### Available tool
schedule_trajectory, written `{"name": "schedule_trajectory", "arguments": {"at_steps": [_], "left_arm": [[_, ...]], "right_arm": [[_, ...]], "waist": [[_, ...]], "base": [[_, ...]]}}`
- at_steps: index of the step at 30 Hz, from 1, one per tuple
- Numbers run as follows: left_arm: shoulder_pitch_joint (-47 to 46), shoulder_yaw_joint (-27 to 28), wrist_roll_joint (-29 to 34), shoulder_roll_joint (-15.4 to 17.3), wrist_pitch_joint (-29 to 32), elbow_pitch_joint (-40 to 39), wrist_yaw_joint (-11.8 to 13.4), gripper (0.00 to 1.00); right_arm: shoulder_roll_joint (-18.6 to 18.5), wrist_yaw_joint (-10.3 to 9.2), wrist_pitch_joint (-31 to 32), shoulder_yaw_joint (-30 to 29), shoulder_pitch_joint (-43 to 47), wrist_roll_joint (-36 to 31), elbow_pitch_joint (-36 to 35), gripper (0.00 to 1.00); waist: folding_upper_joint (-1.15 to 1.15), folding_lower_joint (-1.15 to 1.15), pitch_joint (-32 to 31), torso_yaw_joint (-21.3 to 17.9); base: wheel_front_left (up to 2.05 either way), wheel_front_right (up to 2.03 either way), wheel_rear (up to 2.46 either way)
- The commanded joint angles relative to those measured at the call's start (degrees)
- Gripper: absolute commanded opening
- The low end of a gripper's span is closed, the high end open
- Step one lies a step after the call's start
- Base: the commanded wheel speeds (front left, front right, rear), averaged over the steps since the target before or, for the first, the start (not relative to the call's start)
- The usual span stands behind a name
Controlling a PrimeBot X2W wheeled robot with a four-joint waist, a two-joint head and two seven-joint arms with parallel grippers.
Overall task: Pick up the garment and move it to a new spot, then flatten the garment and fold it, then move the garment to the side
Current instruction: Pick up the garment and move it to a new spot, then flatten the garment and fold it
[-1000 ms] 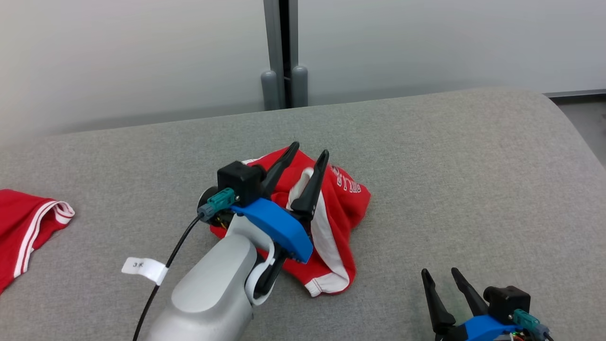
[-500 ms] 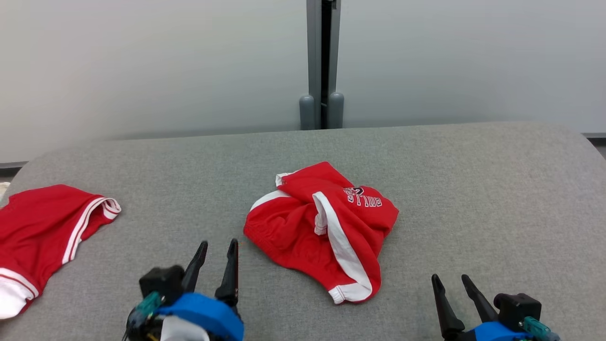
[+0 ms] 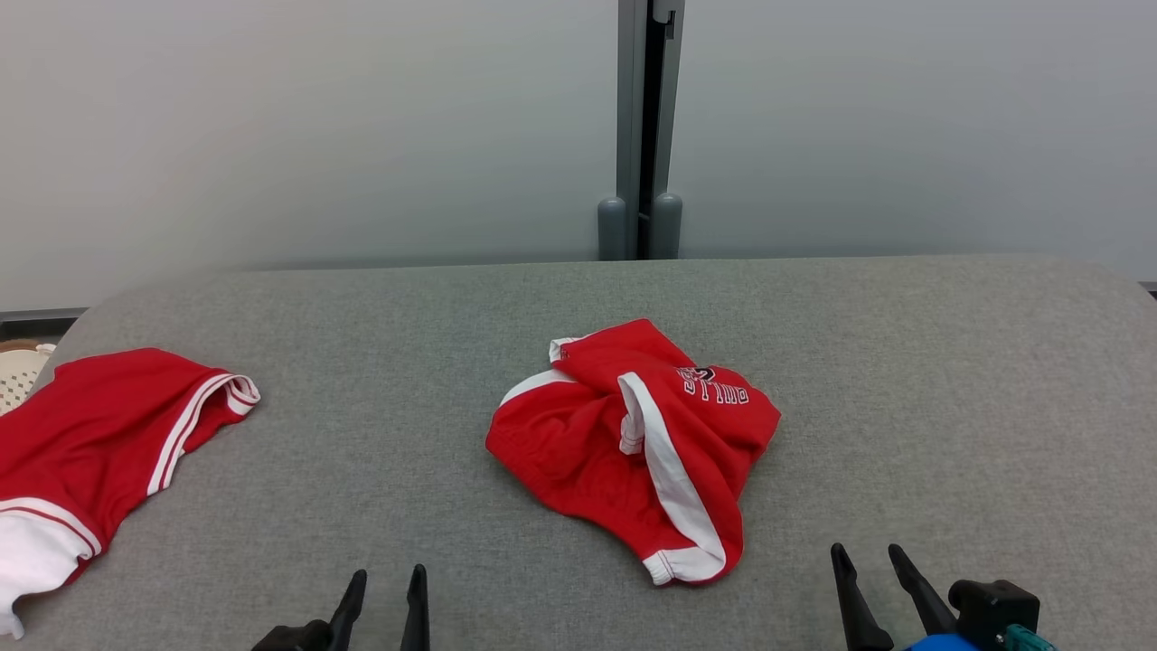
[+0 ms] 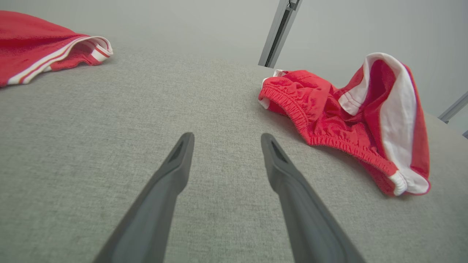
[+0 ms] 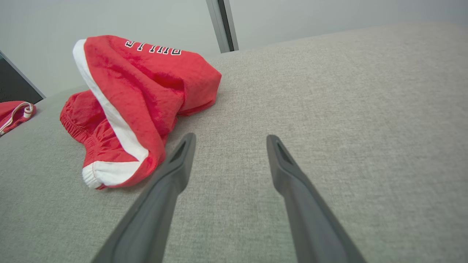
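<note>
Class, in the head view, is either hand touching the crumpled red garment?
No: the garment lies free, with left hand and right hand both short of it.

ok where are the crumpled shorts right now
In the head view the crumpled shorts lie mid-way across the grey surface, right of the other red garment.

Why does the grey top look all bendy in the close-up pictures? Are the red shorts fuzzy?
Left wrist view: the wide lens bulges the grey fabric surface into a hump; the red shorts are sharp, with a soft shadow. Right wrist view: same bulge, and the right pincer looks huge near the lens. Head view: flatter, even soft light, no glare.
</note>
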Motion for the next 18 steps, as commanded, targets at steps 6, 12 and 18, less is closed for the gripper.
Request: {"name": "schedule_trajectory", "arguments": {"at_steps": [6,12,18], "left_arm": [[-1.98,-3.12,0.16,-0.45,-0.27,1.95,-0.98,1.00],[-4.82,-14.67,-7.04,-0.48,-0.27,3.47,-1.12,1.00],[-9.50,-26.55,-13.64,-0.47,-0.27,6.87,-1.06,1.00]], "right_arm": [[-0.22,-0.01,-0.05,0.71,-0.33,-0.64,-0.09,1.00],[-0.20,0.00,-0.05,0.46,-1.64,-1.37,0.11,1.00],[-0.20,0.00,-0.05,0.32,-2.70,-2.32,-0.15,1.00]], "waist": [[0.00,0.01,0.96,-1.24],[0.00,0.01,2.74,-4.40],[0.00,0.01,5.53,-8.06]], "base": [[0.00,0.00,0.00],[0.00,0.00,0.00],[0.00,0.00,0.00]]}}
